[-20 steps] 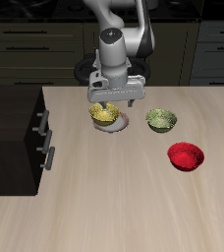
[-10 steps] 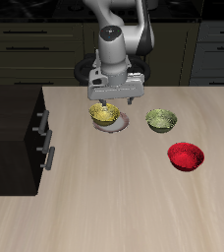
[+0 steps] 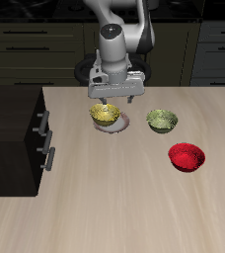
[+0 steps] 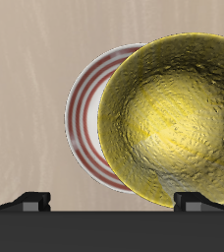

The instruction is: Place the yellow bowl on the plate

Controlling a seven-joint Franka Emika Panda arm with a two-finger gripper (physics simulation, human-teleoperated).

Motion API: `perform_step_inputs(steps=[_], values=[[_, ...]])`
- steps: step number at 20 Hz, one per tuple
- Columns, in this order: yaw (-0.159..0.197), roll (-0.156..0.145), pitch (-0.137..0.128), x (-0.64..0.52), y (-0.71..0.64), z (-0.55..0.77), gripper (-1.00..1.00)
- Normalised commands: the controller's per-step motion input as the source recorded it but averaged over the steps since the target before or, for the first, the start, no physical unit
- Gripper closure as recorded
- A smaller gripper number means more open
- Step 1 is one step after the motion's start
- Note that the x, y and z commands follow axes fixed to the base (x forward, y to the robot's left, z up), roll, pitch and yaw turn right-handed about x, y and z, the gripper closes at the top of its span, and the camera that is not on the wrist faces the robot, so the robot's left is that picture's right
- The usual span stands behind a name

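With the gripper (image 3: pixel 112 100) spread wide and empty above it, the bowl (image 3: pixel 107 116) sits off-centre on the plate (image 4: pixel 84 118), so your careless retreat could tip it onto the surface (image 3: pixel 124 198).

I am working in a rendered kitchen: dark cabinets (image 3: pixel 26 44) with drawer fronts line the wall behind the pale wood-grain table (image 3: pixel 114 208), a dark drawer unit (image 3: pixel 31 138) with metal handles stands against one table edge, and crockery bowls sit on top.
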Motion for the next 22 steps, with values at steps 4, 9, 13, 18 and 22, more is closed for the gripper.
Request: perform_step_inputs(steps=[4,9,13,18,22], values=[[0.000,-0.006,0.000,0.00,-0.02,-0.01,-1.00],[-0.005,0.002,-0.002,0.00,0.03,-0.04,-1.00],[-0.007,0.005,-0.006,0.05,0.01,-0.05,-1.00],[0.000,0.001,-0.006,0.02,0.01,-0.03,-1.00],[-0.021,-0.003,-0.022,-0.07,-0.03,0.00,-1.00]])
